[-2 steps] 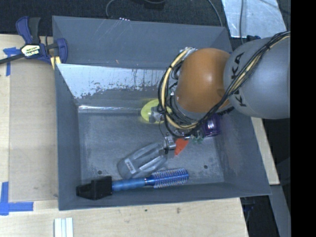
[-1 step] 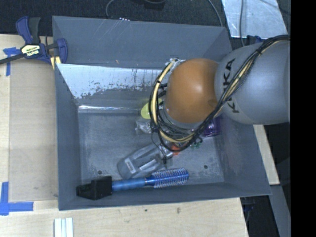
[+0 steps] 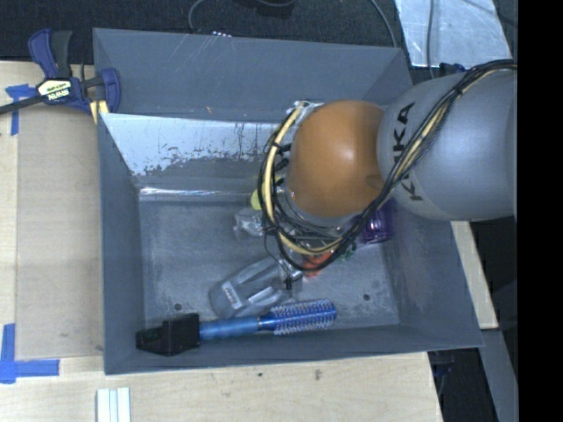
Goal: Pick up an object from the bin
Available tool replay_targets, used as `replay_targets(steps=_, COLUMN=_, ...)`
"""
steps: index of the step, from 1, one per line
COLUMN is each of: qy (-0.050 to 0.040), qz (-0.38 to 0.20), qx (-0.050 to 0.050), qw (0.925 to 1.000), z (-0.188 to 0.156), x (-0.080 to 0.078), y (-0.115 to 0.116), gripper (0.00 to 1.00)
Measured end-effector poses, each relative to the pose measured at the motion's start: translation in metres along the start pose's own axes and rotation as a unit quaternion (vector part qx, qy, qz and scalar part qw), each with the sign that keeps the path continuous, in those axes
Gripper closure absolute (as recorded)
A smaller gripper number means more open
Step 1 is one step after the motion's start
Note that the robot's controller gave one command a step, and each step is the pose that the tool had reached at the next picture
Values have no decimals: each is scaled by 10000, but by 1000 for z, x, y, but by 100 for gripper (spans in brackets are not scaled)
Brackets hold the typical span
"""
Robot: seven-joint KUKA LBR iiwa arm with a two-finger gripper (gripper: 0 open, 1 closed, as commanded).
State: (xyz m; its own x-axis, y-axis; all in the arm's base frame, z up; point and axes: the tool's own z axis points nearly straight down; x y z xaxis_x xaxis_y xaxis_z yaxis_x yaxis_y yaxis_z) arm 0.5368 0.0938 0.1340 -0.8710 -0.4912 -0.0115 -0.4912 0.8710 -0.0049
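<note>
My gripper (image 3: pixel 290 273) pokes out from under the wrist's orange cover in the middle of the bin, low over the floor. Right at its tip lies a clear plastic piece (image 3: pixel 247 287), flat and angled toward the front left. Whether the gripper touches it I cannot tell. Just in front lies a blue brush (image 3: pixel 264 322) with a bristled right end and a black block (image 3: pixel 170 335) at its left end, along the front wall. A small clear crumpled thing (image 3: pixel 247 225) lies behind, left of the cover.
A purple thing (image 3: pixel 379 228) shows at the right under the arm. A yellow-green bit (image 3: pixel 256 200) peeks out beside the cover's left edge. The arm and its cables cover the bin's right middle. Bare floor lies at the left.
</note>
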Motion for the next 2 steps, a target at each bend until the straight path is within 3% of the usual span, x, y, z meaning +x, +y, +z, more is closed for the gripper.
replay_targets(steps=1, qy=-14, qz=-1239, qx=0, qw=9923, z=40, x=31, y=3, gripper=0)
replay_targets(steps=2, qy=-170, qz=-1781, qx=87, qw=9838, z=54, x=36, y=9, gripper=100)
